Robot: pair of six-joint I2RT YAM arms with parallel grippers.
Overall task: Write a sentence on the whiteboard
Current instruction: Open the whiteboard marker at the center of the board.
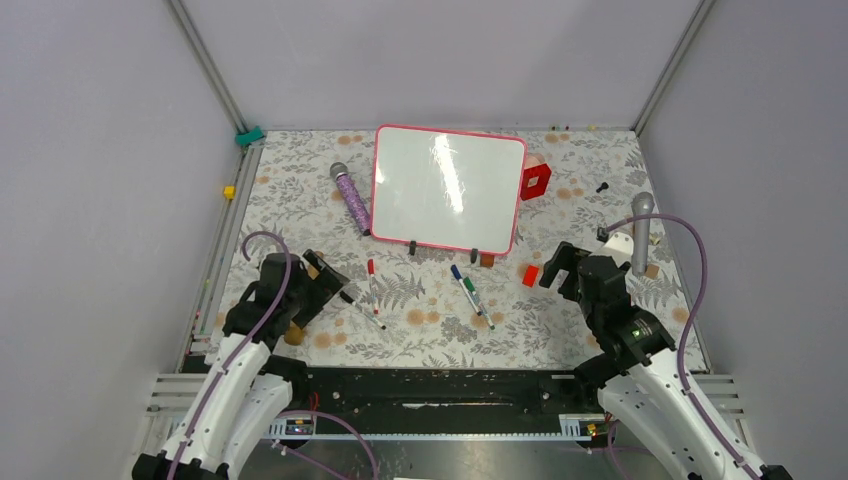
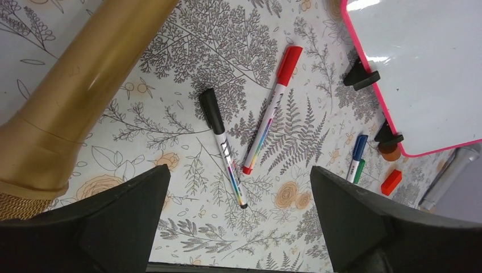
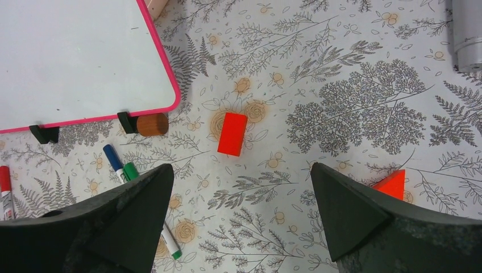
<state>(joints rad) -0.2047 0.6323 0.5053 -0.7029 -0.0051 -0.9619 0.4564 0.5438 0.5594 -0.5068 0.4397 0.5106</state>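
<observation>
We see the whiteboard (image 1: 448, 188) at the far middle of the flower-patterned table (image 1: 420, 325), its pink-red frame resting on small black feet (image 2: 361, 77) along its near edge. Its glossy face shows plain white with streaks of glare, and we can make out no lettering on it. A purple microphone (image 1: 350, 200) lies just left of the board, and a red block with a hole (image 1: 535, 180) sits at its right edge. The left gripper (image 2: 236, 176) hangs over the near left of the table with its jaws spread wide and nothing between them. Below it we see a black-capped marker (image 2: 219, 136) and a red-capped marker (image 2: 273, 108) lying close together on the cloth, with a gold microphone (image 2: 85, 85) close beside the gripper. The right gripper (image 3: 239, 170) hangs over the near right, its jaws likewise wide apart and empty. Below it lies a small red brick (image 3: 232, 133). To its left, a brown wooden cylinder (image 3: 152, 124) touches the board's near right foot. A blue-capped marker (image 3: 113, 159) and a green-capped marker (image 3: 132, 170) lie side by side near the middle. A grey microphone (image 1: 641, 232) rests to the right of the right gripper.
</observation>
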